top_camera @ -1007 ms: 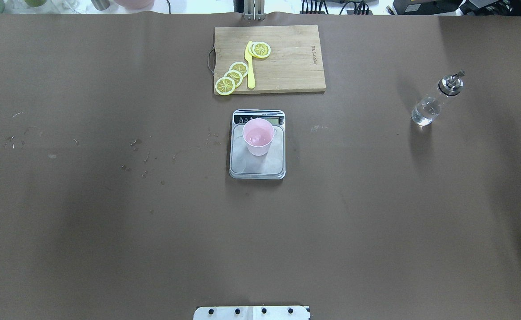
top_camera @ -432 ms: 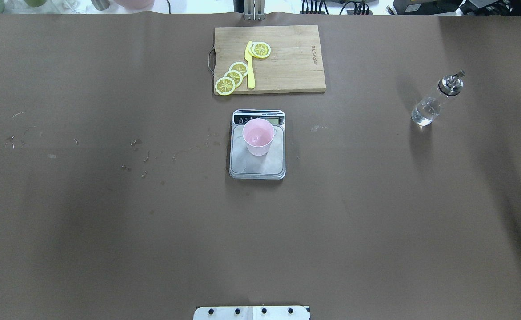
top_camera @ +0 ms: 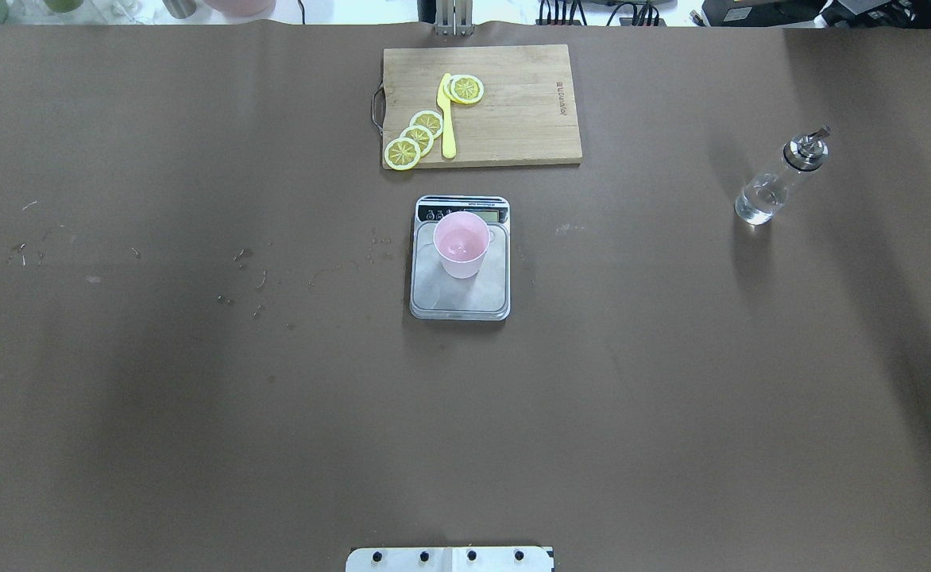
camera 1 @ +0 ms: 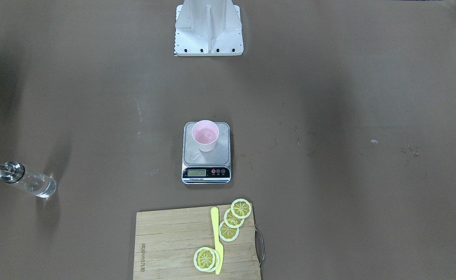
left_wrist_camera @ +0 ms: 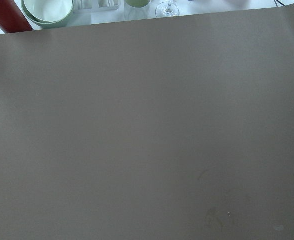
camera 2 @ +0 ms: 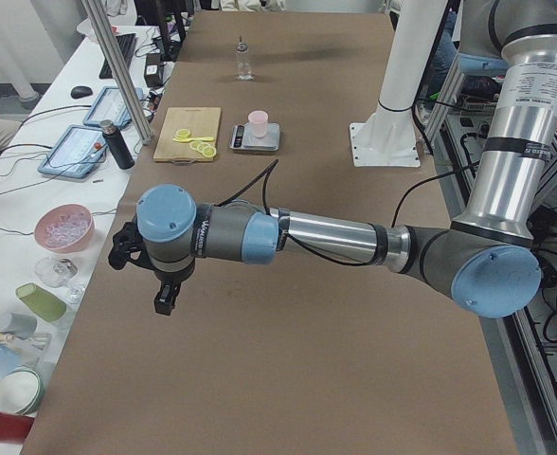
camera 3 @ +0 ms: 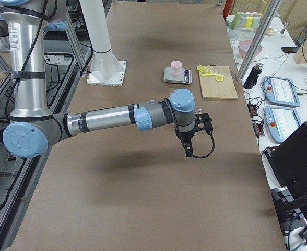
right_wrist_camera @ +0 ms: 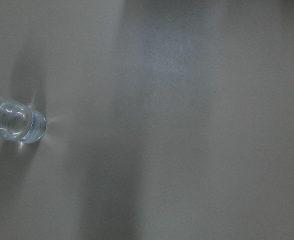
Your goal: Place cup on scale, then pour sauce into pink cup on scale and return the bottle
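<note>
Already the cup (top_camera: 461, 242) stands on the scale (top_camera: 459, 300), near the middle of its platform, and the bottle (top_camera: 773, 184) stands upright on the tabletop (top_camera: 195, 397) well off to the robot's right, touched by neither arm. You cannot tell whether the left fingers (camera 2: 166, 300) or right fingers (camera 3: 187, 150) are apart or together. Mind the bottle: it is tall, narrow, slick glass, so a stray sweep of the right arm could topple it and spill sauce (top_camera: 753, 206)

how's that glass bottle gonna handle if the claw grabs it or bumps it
The bottle looks like smooth clear glass, so it is probably slippery and breakable if dropped. It is tall and narrow with a steel collar on top, so a sideways nudge may tip it. The liquid inside probably makes it heavy for its size.
</note>
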Robot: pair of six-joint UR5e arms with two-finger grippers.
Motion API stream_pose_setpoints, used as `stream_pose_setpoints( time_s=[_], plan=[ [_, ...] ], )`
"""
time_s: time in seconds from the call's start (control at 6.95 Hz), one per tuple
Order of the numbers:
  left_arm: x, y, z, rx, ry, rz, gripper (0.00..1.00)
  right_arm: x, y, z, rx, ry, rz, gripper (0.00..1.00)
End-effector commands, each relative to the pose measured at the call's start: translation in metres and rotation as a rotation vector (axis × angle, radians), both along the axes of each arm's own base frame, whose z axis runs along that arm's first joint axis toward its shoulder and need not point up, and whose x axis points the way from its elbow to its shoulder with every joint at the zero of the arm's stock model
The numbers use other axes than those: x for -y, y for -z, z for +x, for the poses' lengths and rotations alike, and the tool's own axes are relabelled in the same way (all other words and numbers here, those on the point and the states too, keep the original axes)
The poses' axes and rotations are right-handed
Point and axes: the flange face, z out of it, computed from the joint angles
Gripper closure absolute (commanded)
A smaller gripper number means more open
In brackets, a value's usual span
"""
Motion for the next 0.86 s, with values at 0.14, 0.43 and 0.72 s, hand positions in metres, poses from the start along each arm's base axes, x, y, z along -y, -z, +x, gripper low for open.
stream_pose_setpoints(
  time_s=[0.14,0.43,0.72],
  plan=[
    [-0.005,-0.007,-0.002,-0.003,0.009,-0.021,0.02,0.000,-0.004,0.015,0.051,-0.032,-0.065,0.00],
    [-0.012,0.001,-0.014,-0.004,0.032,-0.014,0.02,0.001,-0.003,0.015,0.046,-0.033,-0.062,0.00],
    [-0.065,-0.026,-0.003,-0.020,0.024,-0.033,0.02,0.002,-0.012,0.015,0.041,-0.033,-0.076,0.00]
  ],
)
